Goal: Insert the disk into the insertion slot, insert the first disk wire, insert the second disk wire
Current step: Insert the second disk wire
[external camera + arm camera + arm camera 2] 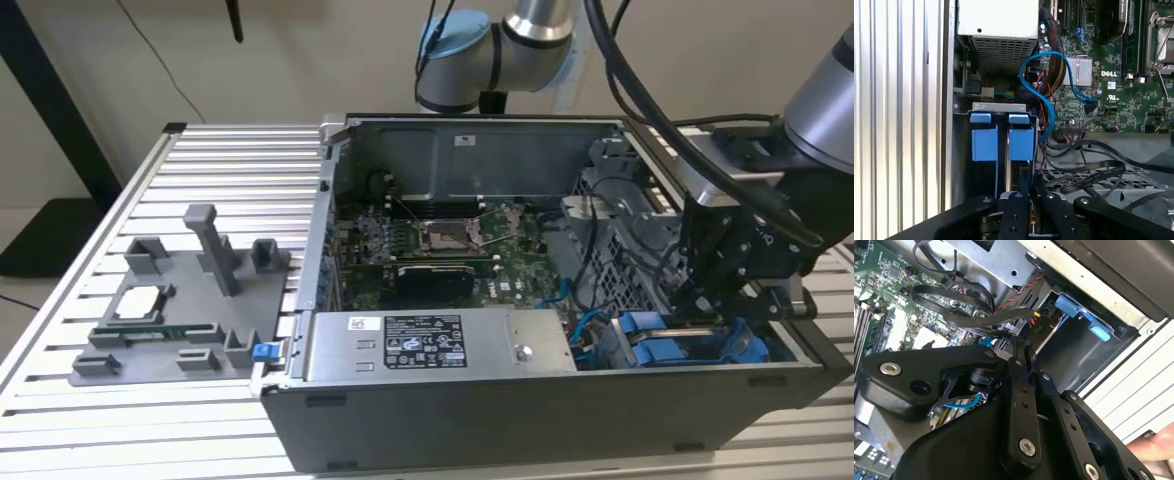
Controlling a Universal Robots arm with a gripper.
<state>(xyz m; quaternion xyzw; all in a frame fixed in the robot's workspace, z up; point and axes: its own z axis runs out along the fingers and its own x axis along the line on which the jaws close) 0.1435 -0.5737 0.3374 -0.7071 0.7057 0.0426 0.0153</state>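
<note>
Gripper (703, 312) is lowered into the insertion slot (1001, 131) beside the blue wire (1046, 107); whether its fingers are parted cannot be told.

Beige wall (267, 70) behind a slatted aluminium table (80, 300) (evenly lit).

White printed label (424, 343) on the power-supply box (534, 328), its print unreadable
</note>
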